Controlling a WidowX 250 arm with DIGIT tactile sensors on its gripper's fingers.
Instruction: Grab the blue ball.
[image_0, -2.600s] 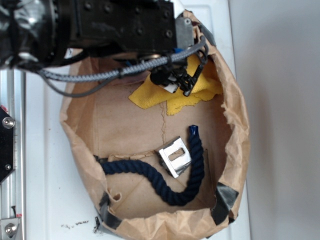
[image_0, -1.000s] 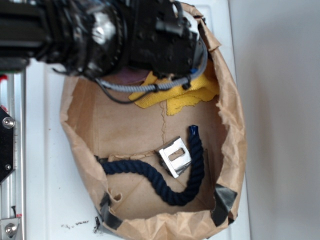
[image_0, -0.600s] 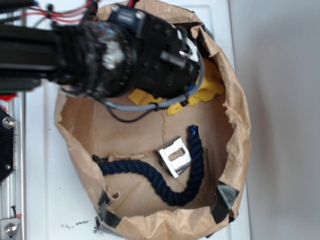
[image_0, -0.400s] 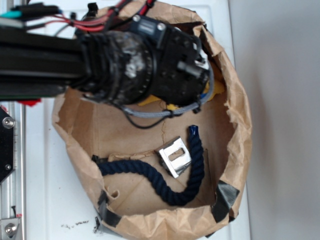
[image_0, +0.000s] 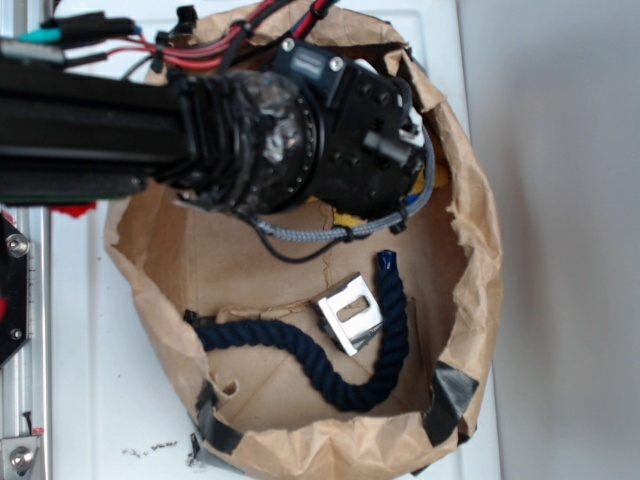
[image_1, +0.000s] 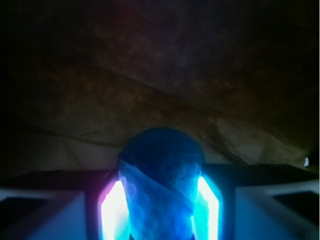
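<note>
Your arm has swung down and across the paper bag (image_0: 470, 250) in the last couple of seconds, so its black wrist now covers the yellow cloth (image_0: 345, 217) that lay open at the far end; only a sliver of yellow shows under it. That reads as the reach being finished and the grab made. From outside you cannot see the ball at all. In the wrist view the blue ball (image_1: 161, 182) sits squarely between the fingers (image_1: 114, 212), which press its two sides and glow where light catches them, so the gripper (image_1: 161, 210) is clamped on it. The rope (image_0: 300, 345) and metal clip (image_0: 350, 313) lie untouched, well apart from the grip.
</note>
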